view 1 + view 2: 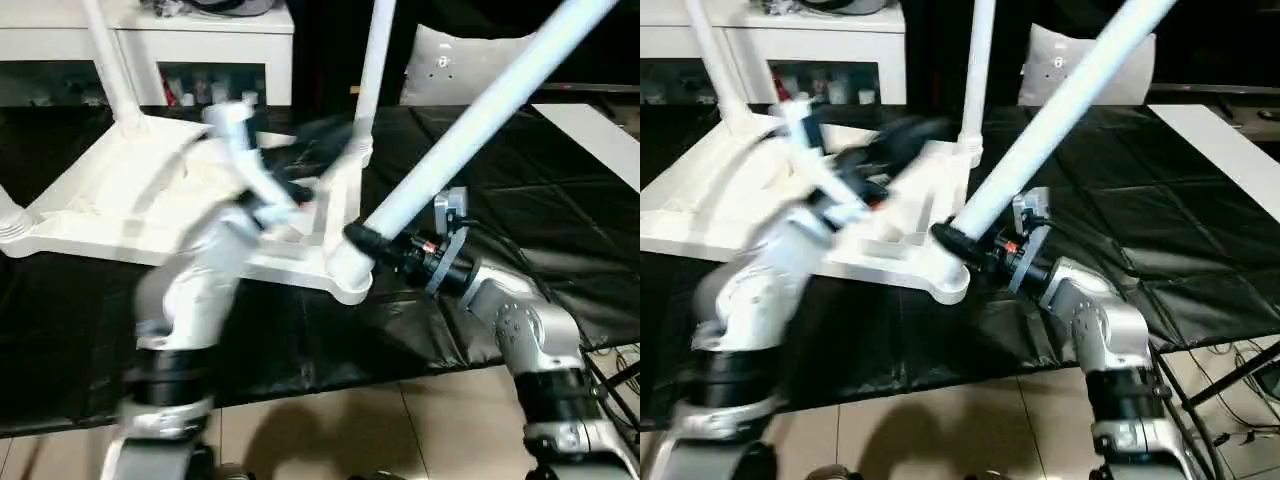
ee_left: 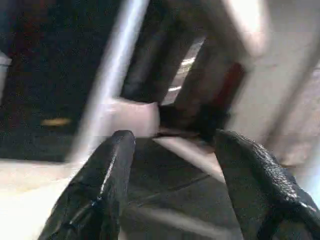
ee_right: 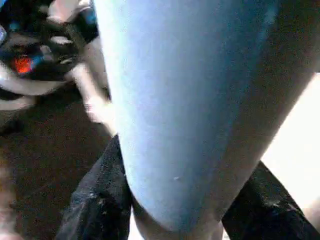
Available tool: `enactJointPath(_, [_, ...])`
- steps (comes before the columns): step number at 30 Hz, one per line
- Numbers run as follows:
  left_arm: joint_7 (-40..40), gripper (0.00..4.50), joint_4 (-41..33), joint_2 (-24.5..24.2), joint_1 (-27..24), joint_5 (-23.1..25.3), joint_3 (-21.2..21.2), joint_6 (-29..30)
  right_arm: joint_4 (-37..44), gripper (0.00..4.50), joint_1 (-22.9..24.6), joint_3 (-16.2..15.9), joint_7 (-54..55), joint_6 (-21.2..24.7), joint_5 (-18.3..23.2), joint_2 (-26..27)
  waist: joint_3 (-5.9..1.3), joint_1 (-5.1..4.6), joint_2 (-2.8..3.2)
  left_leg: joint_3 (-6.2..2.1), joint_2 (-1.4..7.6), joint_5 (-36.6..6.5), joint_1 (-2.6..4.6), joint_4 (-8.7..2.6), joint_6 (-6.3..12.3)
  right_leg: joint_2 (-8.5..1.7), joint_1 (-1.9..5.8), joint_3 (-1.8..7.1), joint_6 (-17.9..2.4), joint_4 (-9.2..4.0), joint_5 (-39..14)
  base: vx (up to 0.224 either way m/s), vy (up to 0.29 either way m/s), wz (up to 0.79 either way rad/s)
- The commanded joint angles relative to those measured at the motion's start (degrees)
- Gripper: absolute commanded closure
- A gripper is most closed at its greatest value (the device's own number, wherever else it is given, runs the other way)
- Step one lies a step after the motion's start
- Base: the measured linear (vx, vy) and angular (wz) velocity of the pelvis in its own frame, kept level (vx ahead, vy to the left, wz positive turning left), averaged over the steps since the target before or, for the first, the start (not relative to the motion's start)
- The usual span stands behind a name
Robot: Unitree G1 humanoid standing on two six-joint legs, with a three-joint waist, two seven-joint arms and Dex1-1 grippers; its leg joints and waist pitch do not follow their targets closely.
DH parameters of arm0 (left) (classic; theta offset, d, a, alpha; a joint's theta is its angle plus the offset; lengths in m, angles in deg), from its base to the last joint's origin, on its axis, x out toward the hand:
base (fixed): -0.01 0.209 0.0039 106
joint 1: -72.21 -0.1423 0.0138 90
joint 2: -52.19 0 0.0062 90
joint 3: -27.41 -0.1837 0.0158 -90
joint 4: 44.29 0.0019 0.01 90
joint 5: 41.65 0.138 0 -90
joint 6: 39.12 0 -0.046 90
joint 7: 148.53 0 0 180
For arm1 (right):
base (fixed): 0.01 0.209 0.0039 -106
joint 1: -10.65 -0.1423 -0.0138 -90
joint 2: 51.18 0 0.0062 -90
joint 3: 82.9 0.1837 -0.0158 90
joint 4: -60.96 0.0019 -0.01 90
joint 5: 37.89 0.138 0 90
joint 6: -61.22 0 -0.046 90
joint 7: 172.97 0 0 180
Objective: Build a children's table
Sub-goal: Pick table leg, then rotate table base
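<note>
Leg (image 1: 480, 120), clamped low by the right end effector (image 1: 362, 240), slants up and away from the tabletop's (image 1: 120, 190) near-right corner socket (image 1: 345, 283); left end effector (image 2: 172, 165) gapes empty.

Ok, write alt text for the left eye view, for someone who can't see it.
The right gripper grips a white leg near its thick end, slanting it up to the right at the near corner socket of an upside-down white tabletop on a black sheet. The left gripper, blurred, hangs open over the tabletop, where three legs already stand.
</note>
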Motion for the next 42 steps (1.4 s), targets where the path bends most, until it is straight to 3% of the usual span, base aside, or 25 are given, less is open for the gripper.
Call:
enactJointPath(1, [-3.77,1.58,-1.46,-2.17,-2.67,5.7,-1.02,-0.78,2.25,2.62,1.13,1.16,5.71,-2.13,-4.23,-0.9,-4.25,0.27,0.5,-0.33,1.28,-9.03,0.4,-3.89,-0.6,-3.56,3.09,2.82,-4.14,-4.66,-18.36,0.0,0.0,0.0])
enactJointPath(2, [-4.04,1.58,-2.69,-3.39,-4.53,7.37,-1.31,-0.97,3.8,2.62,1.89,1.1,6.94,-1.47,-4.81,-1.5,-4.29,0.07,0.33,-0.34,1.31,-9.06,0.35,-3.92,-0.66,-3.49,3.16,2.87,-4.21,-4.54,-17.13,0.0,0.0,0.0])
enactJointPath(4, [-4.38,1.58,-5.12,-4.54,-7.8,9.0,-1.3,-0.86,6.59,2.62,3.47,1.65,9.01,-0.62,-5.0,-1.4,-4.32,0.16,1.31,-0.46,1.42,-9.21,0.47,-3.99,-0.74,-3.49,3.19,2.99,-4.61,-4.32,-15.07,0.0,0.0,0.0])
enactJointPath(6, [-6.72,1.58,-6.66,-4.95,-10.64,11.91,-1.63,-1.37,9.4,2.62,5.35,1.89,11.28,1.33,-5.06,-1.17,-4.34,0.05,1.04,-0.39,1.37,-9.79,0.56,-4.04,-0.54,-3.25,3.19,2.99,-5.44,-4.28,-13.41,0.0,0.0,0.0])
enactJointPath(9, [-8.79,1.58,-8.02,-8.43,-13.86,16.73,-4.83,1.15,12.56,2.62,8.17,3.22,16.03,-1.53,-5.76,1.53,-3.96,0.28,0.92,-0.54,1.42,-13.49,0.59,-4.44,-0.61,-3.55,2.86,2.97,-4.39,-4.78,-18.31,0.0,0.0,0.0])
enactJointPath(12, [-9.0,1.58,-8.54,-8.51,-16.36,17.14,-4.34,-0.26,15.42,2.62,10.28,4.31,21.89,1.09,-6.41,4.11,-3.76,-0.29,1.21,-0.6,1.05,-16.22,0.82,-4.56,-1.15,-3.39,2.6,2.79,-2.6,-5.69,-24.12,0.0,0.0,0.0])
enactJointPath(13, [-9.49,1.58,-7.93,-8.69,-17.59,17.93,-4.54,-0.7,15.71,2.62,11.85,3.68,25.75,0.73,-10.01,4.35,-3.74,-0.11,2.64,-0.79,1.08,-16.6,0.99,-4.57,-1.66,-3.4,2.38,2.86,-2.57,-5.63,-23.96,0.0,0.0,0.0])
enactJointPath(15, [-12.04,1.58,-6.91,-7.71,-19.06,19.99,-3.92,-2.21,16.24,2.62,14.19,3.76,29.36,2.34,-11.62,4.78,-3.55,-0.54,1.91,-0.65,0.68,-19.42,1.13,-4.5,-1.87,-3.02,2.28,2.61,-1.28,-6.26,-26.18,0.0,0.0,0.0])
enactJointPath(19, [-12.22,1.58,-6.89,-7.05,-20.33,20.65,-3.74,-3.49,17.4,2.62,15.28,4.9,31.13,0.24,-11.8,5.64,-3.52,-0.53,1.94,-0.79,0.5,-19.5,0.9,-4.41,-0.95,-3.26,2.18,2.4,0.57,-6.88,-29.56,0.0,0.0,0.0])
enactJointPath(23, [-15.0,1.58,-7.24,-6.56,-21.97,22.3,-4.35,-3.78,18.65,2.62,15.09,2.65,32.81,0.21,-15.7,3.41,-3.42,-0.85,2.32,-0.92,0.54,-19.96,0.83,-4.48,-0.91,-2.89,2.15,2.28,1.13,-6.78,-28.88,0.0,0.0,0.0])
enactJointPath(27, [-15.67,1.58,-7.3,-5.91,-22.8,23.68,-5.24,-4.5,19.53,2.62,16.91,2.89,30.71,0.34,-13.21,3.5,-3.6,-0.76,1.82,-0.71,0.38,-18.43,0.63,-4.28,0.28,-3.07,2.13,2.41,1.48,-6.74,-28.98,0.0,0.0,0.0])
enactJointPath(28, [-15.63,1.58,-7.83,-5.85,-23.15,24.16,-5.28,-4.71,20.39,2.62,17.07,3.0,30.66,0.86,-11.65,4.82,-3.59,-0.83,1.27,-0.61,0.44,-18.1,0.55,-4.27,0.43,-3.06,2.09,2.43,1.57,-6.85,-29.05,0.0,0.0,0.0])
enactJointPath(29, [-15.63,1.58,-7.83,-5.85,-23.15,24.16,-5.28,-4.71,20.39,2.62,17.07,3.0,30.66,0.86,-11.65,4.82,-3.63,-0.71,1.7,-0.7,0.5,-17.75,0.58,-4.32,0.51,-3.18,2.04,2.5,1.19,-6.63,-28.69,0.0,0.0,0.0])
enactJointPath(31, [-16.16,1.58,-7.88,-5.92,-23.54,24.88,-5.0,-4.95,21.5,2.62,16.82,1.35,29.57,2.12,-10.2,5.96,-3.71,-0.81,1.79,-0.8,0.69,-17.56,0.51,-4.47,0.61,-3.09,2.14,2.53,0.63,-6.42,-27.01,0.0,0.0,0.0])
enactJointPath(32, [-16.48,1.58,-7.62,-5.88,-23.55,25.01,-4.9,-5.0,21.67,2.62,17.02,-0.31,29.19,2.2,-11.55,5.21,-3.71,-1.23,2.63,-1.2,1.15,-18.21,0.77,-4.64,-0.49,-2.14,2.02,2.07,0.29,-6.5,-24.65,0.0,0.0,0.0])
enactJointPath(33, [-16.54,1.58,-7.57,-5.88,-23.55,25.06,-4.9,-5.04,21.71,2.62,17.06,-0.62,29.11,2.25,-11.8,5.07,-3.74,-1.52,2.71,-1.52,1.56,-18.64,1.02,-4.8,-0.98,-1.42,2.06,1.56,0.11,-6.53,-22.62,0.0,0.0,0.0])
enactJointPath(34, [-17.3,1.58,-7.38,-5.72,-23.62,25.82,-5.39,-4.49,21.88,2.62,17.57,-1.69,28.65,1.85,-12.28,4.64,-3.49,-1.59,1.68,-4.5,1.39,-19.47,-2.48,-6.31,0.41,-2.32,4.82,-0.69,-2.37,-4.16,-16.29,0.0,0.0,0.0])
enactJointPath(35, [-17.59,1.58,-7.65,-5.8,-23.92,26.42,-5.7,-4.7,21.4,2.62,17.54,-1.46,28.66,1.38,-11.94,5.01,-4.07,-2.38,3.32,-7.85,4.42,-23.98,-0.48,-7.61,2.49,-1.25,3.85,-1.55,-5.13,-3.08,-11.47,0.021,-0.051,0.44])
enactJointPath(36, [-17.85,1.58,-8.09,-5.47,-24.27,26.2,-5.44,-4.37,20.84,2.62,17.38,-1.36,28.64,0.84,-11.8,5.25,-3.72,-3.99,4.05,-12.0,6.95,-25.85,0.21,-9.12,6.33,-0.73,2.92,-1.76,-9.34,0.47,-9.46,0.054,-0.104,0.6])
enactJointPath(37, [-17.9,1.58,-8.27,-5.21,-24.36,25.77,-5.14,-4.01,20.68,2.62,17.3,-1.39,28.61,0.7,-11.83,5.26,-3.57,-4.53,4.49,-13.0,6.76,-25.99,0.24,-9.12,8.66,-0.57,2.69,-1.55,-10.59,1.74,-10.68,0.054,-0.104,0.6])
enactJointPath(38, [-17.93,1.58,-8.55,-4.65,-24.49,24.77,-3.94,-3.62,20.35,2.62,16.96,-1.22,28.17,1.23,-10.88,5.79,-3.76,-5.21,3.83,-10.51,8.95,-22.66,2.52,-8.25,11.06,-1.57,1.29,0.42,-12.57,1.33,-10.62,0.045,-0.151,0.47])
enactJointPath(39, [-17.9,1.58,-8.5,-4.67,-24.47,24.77,-3.57,-3.97,20.26,2.62,16.83,-1.0,27.89,1.79,-10.1,6.21,-3.24,-4.97,2.82,-9.12,8.34,-21.42,1.48,-7.85,12.49,-2.38,1.84,1.42,-13.32,1.45,-9.47,0.055,-0.18,0.29])
enactJointPath(40, [-17.79,1.58,-8.37,-5.02,-24.42,25.16,-3.51,-4.39,20.22,2.62,16.82,-1.27,27.57,1.95,-10.04,6.21,-2.86,-3.57,1.57,-4.03,2.07,-21.06,-0.32,-3.52,9.65,-4.07,2.0,3.37,-15.61,-4.05,-14.43,0.055,-0.18,0.29])
enactJointPath(41, [-17.73,1.58,-8.12,-5.12,-24.34,25.17,-3.21,-4.34,20.3,2.62,17.03,-1.74,27.25,1.74,-10.3,5.99,-2.96,-0.87,0.32,-0.91,-3.6,-11.62,-0.91,3.78,6.32,-7.31,3.39,3.42,-7.74,-8.35,-33.4,0.015,-0.169,0.01])
enactJointPath(42, [-17.58,1.58,-7.96,-5.04,-24.26,24.83,-2.95,-4.42,20.38,2.62,17.28,-1.92,27.18,1.53,-10.38,5.85,-3.0,0.7,-0.11,-1.27,-2.34,-4.71,-1.45,2.79,4.41,-7.95,3.33,5.08,4.23,-8.79,-44.38,-0.012,-0.133,-0.03])
